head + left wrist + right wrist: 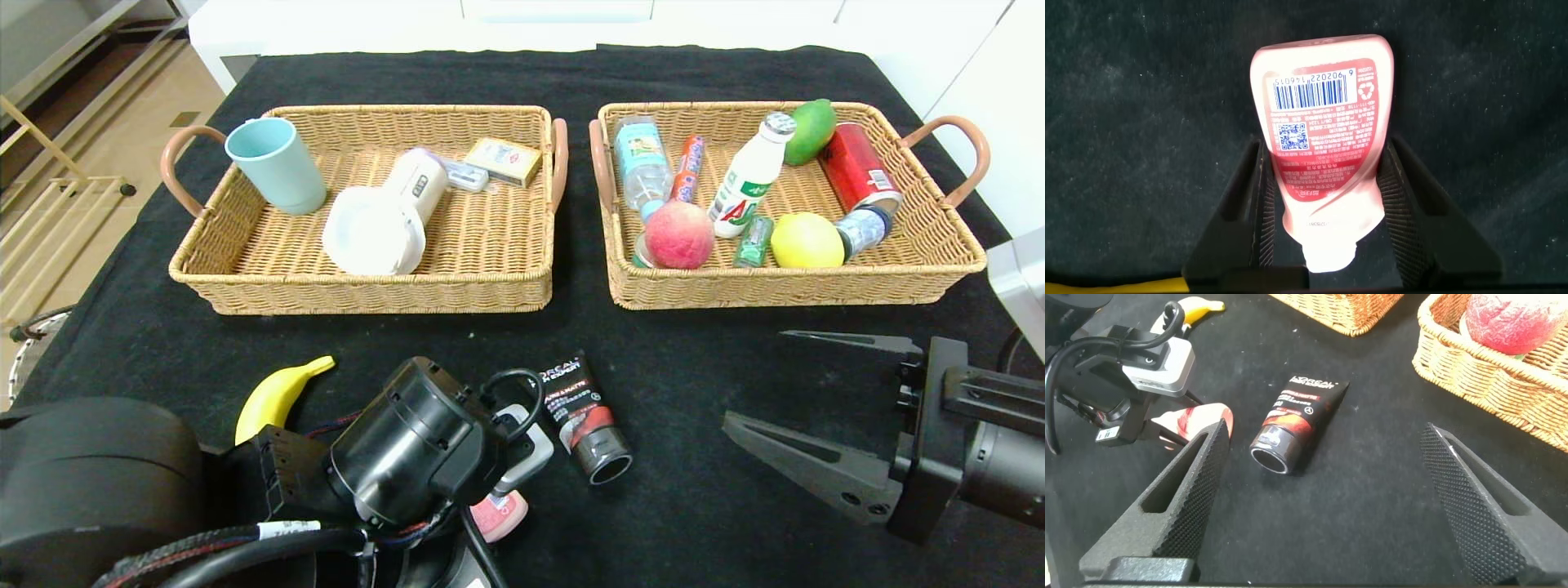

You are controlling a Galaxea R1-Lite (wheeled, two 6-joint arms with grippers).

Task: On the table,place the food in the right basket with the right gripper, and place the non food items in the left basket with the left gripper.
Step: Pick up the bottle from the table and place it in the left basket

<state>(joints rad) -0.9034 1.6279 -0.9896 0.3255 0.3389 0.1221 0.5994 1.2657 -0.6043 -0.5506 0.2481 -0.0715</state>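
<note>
You're working over a black cloth-covered table (694,506), with white furniture behind it and a tiled floor off to your left. Two wicker baskets sit side by side at the far half: the left basket (367,290) holds a blue cup (276,166) and a white flashlight (388,216); the right basket (784,286) holds a peach (679,235), a lemon (807,240) and bottles.

From the head view your left arm covers most of the pink tube (1323,155); only its end peeks out near the table's front edge. The left wrist view shows it plainly: the left gripper (1323,204) has a finger on each side of the tube, pressed against it, barcode side toward the camera. The tube's long axis runs along the fingers, flat base pointing away from the wrist.

A banana (277,396) lies partly hidden behind that arm. A black tube (584,416) lies between the grippers, cap toward you. Your right gripper (788,392) hovers at the front right, fingers wide apart and holding nothing.
</note>
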